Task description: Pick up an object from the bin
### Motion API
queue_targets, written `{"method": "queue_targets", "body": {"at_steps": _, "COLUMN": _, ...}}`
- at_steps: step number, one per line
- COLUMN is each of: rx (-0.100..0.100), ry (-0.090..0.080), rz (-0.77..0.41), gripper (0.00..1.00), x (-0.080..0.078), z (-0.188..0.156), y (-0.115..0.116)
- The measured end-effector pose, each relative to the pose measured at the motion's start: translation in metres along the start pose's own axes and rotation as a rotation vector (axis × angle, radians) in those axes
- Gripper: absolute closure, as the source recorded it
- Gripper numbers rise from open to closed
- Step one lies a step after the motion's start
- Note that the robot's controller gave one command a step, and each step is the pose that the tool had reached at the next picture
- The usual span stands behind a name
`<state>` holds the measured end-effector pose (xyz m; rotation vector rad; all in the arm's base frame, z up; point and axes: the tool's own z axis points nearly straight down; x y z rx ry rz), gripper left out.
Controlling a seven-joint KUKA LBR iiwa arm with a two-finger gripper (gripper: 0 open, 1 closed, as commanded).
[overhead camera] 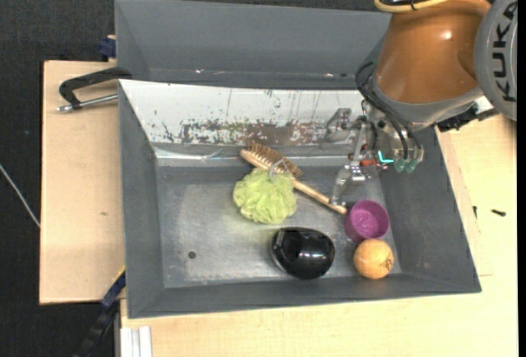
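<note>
Nothing has left the bin (138, 207) yet, as far as we can see: every object lies on the floor, so the whole grasp and lift are left to do.

Starting at the left, a green mesh pouf (264, 197) sits mid-floor. Touching its upper edge is the wooden brush (289, 178). We take this as the likeliest target, since its handle ends just beside the gripper. Its long axis runs diagonally, with the bristle head up and to the left near the back wall and the slim handle pointing down and to the right.

Below it lies a black oval object (302, 252), glossy and lying flat. The gripper (352, 175) hangs over the right part of the floor, close above the tip of the handle. We cannot tell whether it is spread or closed, and we see nothing held in it.

Just right of the handle tip stands a purple cup (366, 220), mouth up. An orange ball (373, 257) rests against its near side.
</note>
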<state>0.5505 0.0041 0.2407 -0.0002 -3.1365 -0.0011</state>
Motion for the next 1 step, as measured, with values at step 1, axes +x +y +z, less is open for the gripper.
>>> {"method": "queue_targets", "body": {"at_steps": 1, "rx": 0.0, "ry": -0.008, "rz": 0.0, "gripper": 1.0, "x": -0.0014, "z": -0.0041, "y": 0.0001}}
